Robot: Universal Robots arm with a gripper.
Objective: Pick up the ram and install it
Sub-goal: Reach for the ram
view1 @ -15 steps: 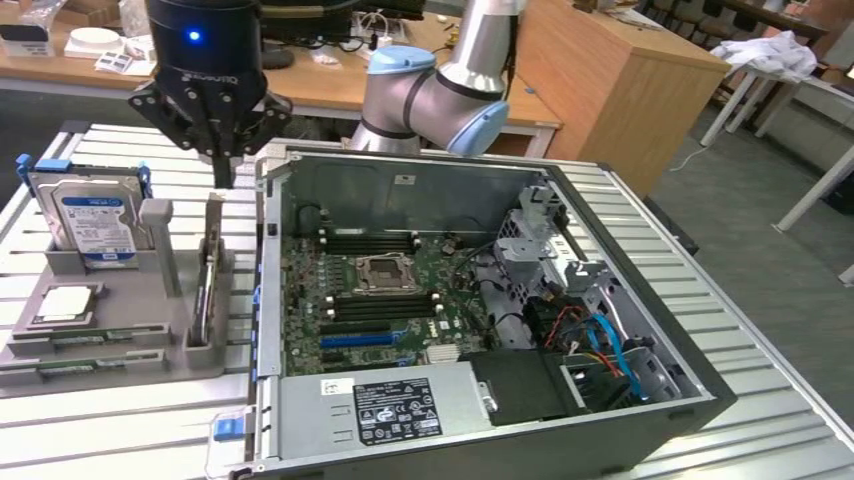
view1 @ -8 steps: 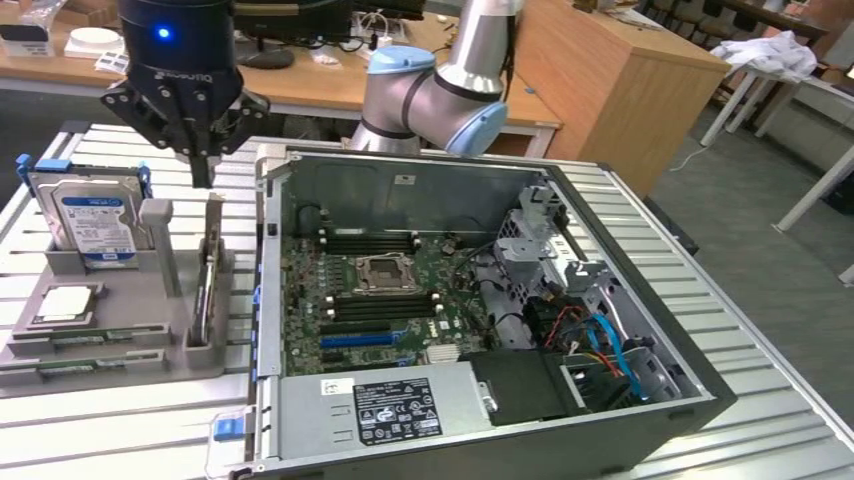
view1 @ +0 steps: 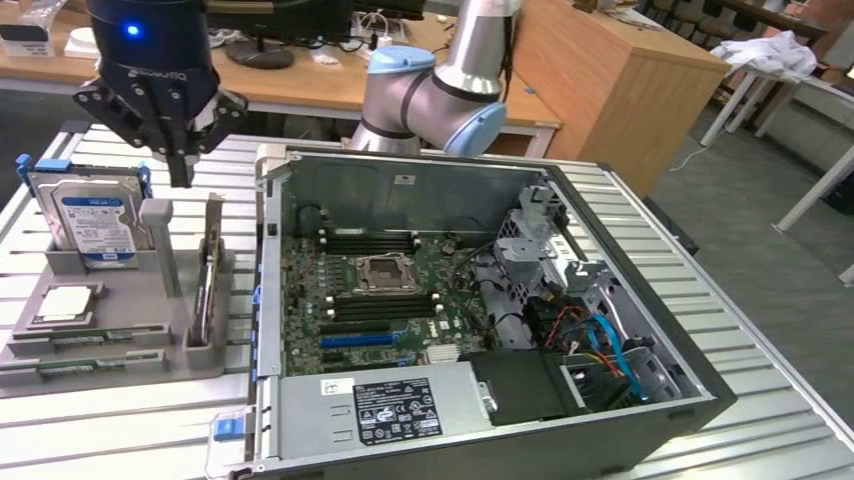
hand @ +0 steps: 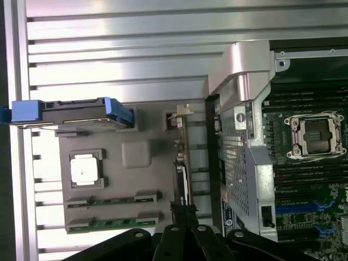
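Black gripper (view1: 179,175) clenched shut, prob. empty, over grey tray (view1: 144,356), apart from ram (hand: 111,223).

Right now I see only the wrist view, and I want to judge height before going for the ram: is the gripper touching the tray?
Observer: No. The gripper, shut and holding nothing, hangs above the grey tray.
Operator: And the blue-edged thing nearby?
Observer: That is the hard drive, standing upright on its edge, blue label facing the exterior camera.
Operator: Where is the ram, height-wise?
Observer: The ram lies low in the tray slot nearest the exterior camera, well below the gripper.
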